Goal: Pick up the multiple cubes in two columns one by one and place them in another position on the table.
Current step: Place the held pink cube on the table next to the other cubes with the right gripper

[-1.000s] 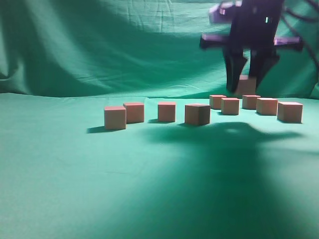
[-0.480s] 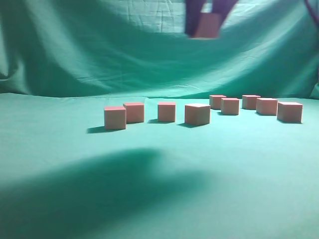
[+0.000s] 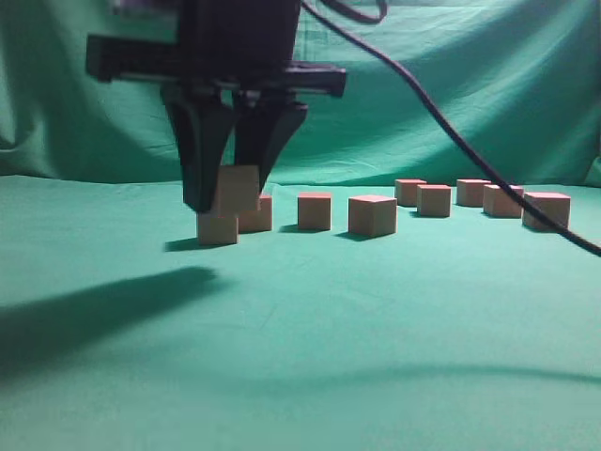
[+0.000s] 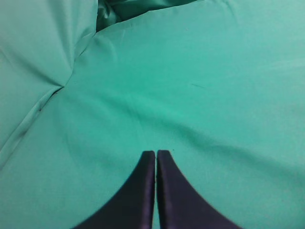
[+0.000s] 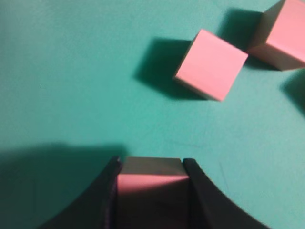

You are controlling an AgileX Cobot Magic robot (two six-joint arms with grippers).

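Cube (image 3: 238,189) sits gripped between right hand (image 3: 230,193) fingers, above table (image 3: 300,357).

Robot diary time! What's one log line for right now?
right gripper: shut on held cube, above table | left gripper: shut, empty | placed cubes: four | waiting cubes: five
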